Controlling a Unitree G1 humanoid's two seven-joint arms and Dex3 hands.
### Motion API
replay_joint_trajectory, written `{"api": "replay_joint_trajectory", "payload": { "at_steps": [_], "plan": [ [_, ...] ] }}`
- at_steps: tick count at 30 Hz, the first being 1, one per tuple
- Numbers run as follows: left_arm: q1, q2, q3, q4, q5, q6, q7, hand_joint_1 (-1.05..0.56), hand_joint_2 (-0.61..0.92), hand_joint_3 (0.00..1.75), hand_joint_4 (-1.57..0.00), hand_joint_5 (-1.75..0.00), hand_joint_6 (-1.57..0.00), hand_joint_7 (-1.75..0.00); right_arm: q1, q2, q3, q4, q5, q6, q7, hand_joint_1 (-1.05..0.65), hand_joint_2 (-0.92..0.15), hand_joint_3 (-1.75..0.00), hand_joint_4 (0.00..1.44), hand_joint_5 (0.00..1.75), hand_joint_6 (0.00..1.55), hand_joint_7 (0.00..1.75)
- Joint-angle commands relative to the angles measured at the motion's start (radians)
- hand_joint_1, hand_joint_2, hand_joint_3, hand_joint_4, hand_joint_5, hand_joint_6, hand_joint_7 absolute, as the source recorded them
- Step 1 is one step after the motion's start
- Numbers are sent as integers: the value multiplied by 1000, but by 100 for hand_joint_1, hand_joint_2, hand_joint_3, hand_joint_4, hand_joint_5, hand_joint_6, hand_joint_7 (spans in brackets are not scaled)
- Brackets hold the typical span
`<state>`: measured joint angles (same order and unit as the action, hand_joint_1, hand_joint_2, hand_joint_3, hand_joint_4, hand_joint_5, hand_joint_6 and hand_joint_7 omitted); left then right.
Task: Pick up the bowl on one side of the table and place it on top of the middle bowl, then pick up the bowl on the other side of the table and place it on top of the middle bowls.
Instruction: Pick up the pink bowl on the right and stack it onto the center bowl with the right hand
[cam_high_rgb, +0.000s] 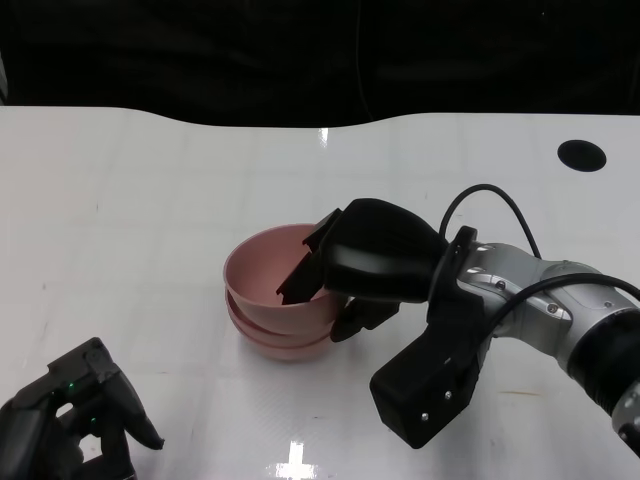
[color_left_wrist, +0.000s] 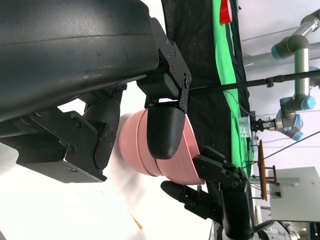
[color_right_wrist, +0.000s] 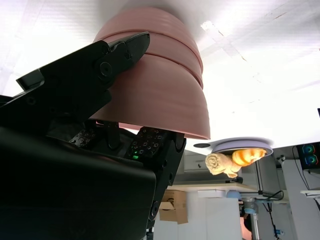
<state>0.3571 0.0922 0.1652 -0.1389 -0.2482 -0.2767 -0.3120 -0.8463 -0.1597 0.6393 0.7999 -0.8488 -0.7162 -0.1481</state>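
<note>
Bright overhead light washes the white counter (cam_high_rgb: 150, 250), with a small glare patch at 6 o'clock in the head view. The pink bowls (cam_high_rgb: 275, 300) cast only a soft shadow. In both wrist views the counter burns out to white, and the nearest black fingers (color_left_wrist: 162, 131) look slightly soft.

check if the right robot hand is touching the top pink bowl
Touching. The head view shows the right robot hand with fingers over the rim of the top bowl; the right wrist view shows a finger against its outer wall.
</note>
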Motion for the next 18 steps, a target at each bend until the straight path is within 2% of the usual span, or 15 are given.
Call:
{"api": "replay_joint_trajectory", "payload": {
  "at_steps": [1,7,10,13,16,17,18],
  "plan": [
    [9,1,2,-20,-7,18,15,42,83,119,-97,-175,-70,-175,-28,4,6,8,-6,5,-14,-23,-79,0,99,125,117,15],
    [8,0,-1,-14,3,-2,13,43,83,118,-97,-175,-70,-175,-35,11,3,28,7,-6,-5,-23,-81,-1,96,133,119,11],
    [8,-1,-4,-12,12,-2,17,42,83,117,-97,-175,-70,-175,-35,8,11,38,-9,-5,-23,-23,-79,0,96,135,120,9],
    [10,-3,-6,-19,15,7,22,42,83,117,-96,-175,-70,-175,-34,8,9,51,-4,-16,-41,-25,-79,0,97,130,121,8],
    [10,0,-5,-19,23,7,25,42,84,115,-95,-175,-69,-175,-27,4,-2,59,8,-15,-56,-29,-89,-7,93,126,123,7],
    [10,1,-4,-20,24,10,27,43,84,115,-95,-175,-69,-175,-27,-1,-2,54,7,-10,-47,-35,-91,-16,86,116,118,5],
    [9,2,-3,-17,23,8,26,43,84,115,-95,-175,-69,-175,-27,-7,-2,46,8,-1,-29,-41,-91,-21,86,90,110,3]
  ]
}}
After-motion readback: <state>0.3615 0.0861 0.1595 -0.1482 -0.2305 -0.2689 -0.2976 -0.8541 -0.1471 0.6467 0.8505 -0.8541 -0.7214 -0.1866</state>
